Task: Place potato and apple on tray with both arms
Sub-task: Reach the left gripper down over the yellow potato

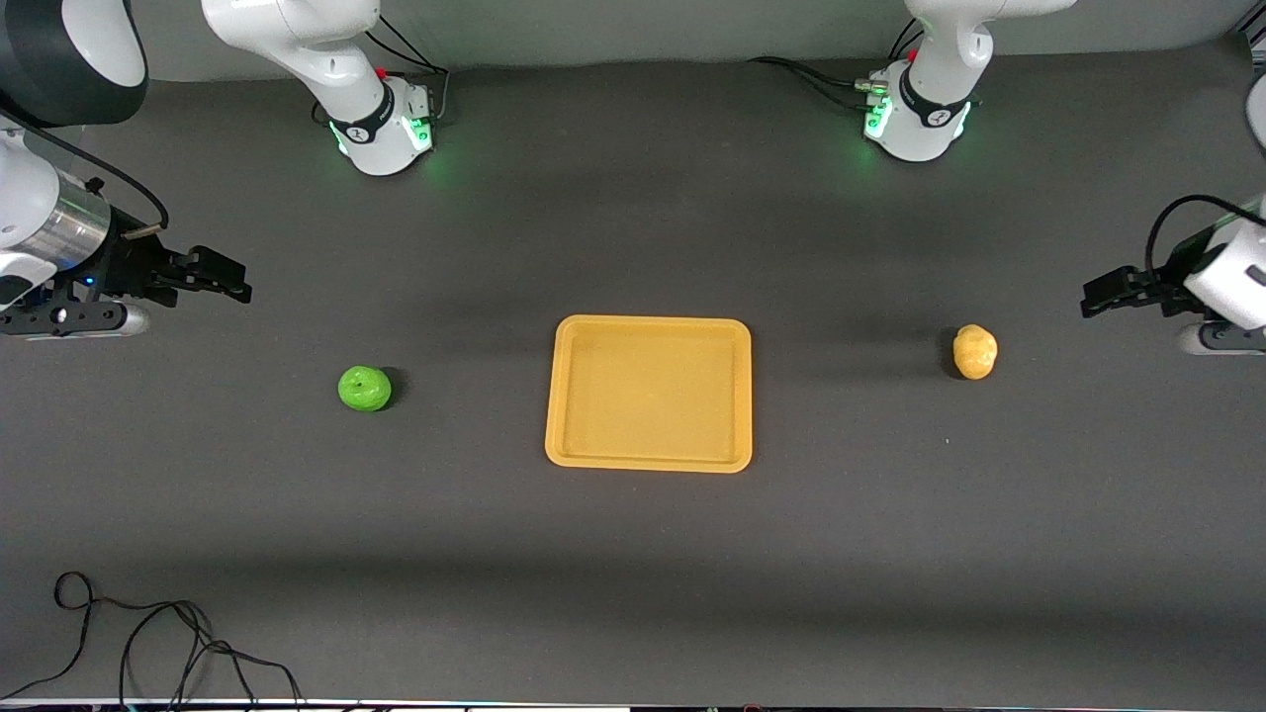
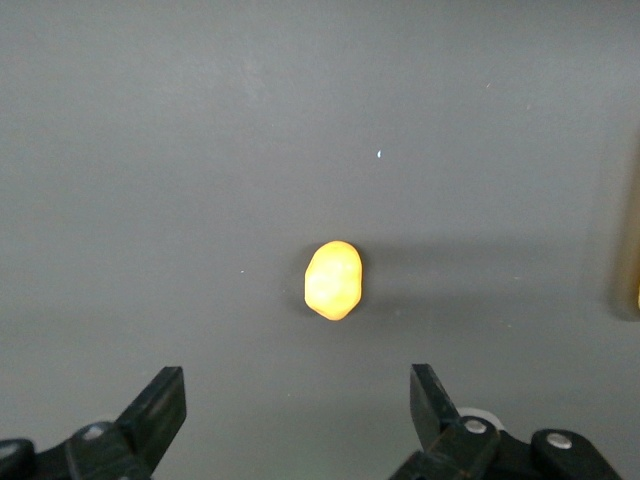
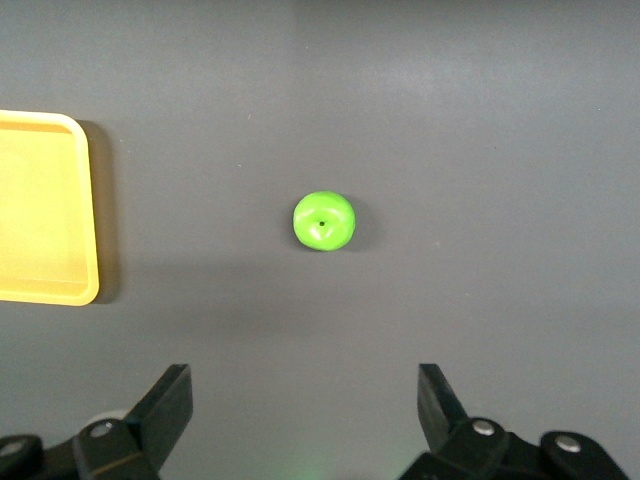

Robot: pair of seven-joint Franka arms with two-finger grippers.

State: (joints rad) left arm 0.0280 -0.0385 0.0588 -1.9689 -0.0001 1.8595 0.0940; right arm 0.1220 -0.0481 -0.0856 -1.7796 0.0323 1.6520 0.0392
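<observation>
Front view: no readable writing. Flat rectangular yellow-orange plastic tray mid-desk, bare. Small round bright green apple toward the right arm's end; lumpy yellow-tan potato toward the left arm's end. Right hand aloft by its end edge; left hand likewise.

Left wrist view: left hand spread wide, holding nothing, potato on the desk below, untouched.

Right wrist view: right hand spread wide, holding nothing; apple below, apart from tray.

tray between apple – potato | all apart
</observation>
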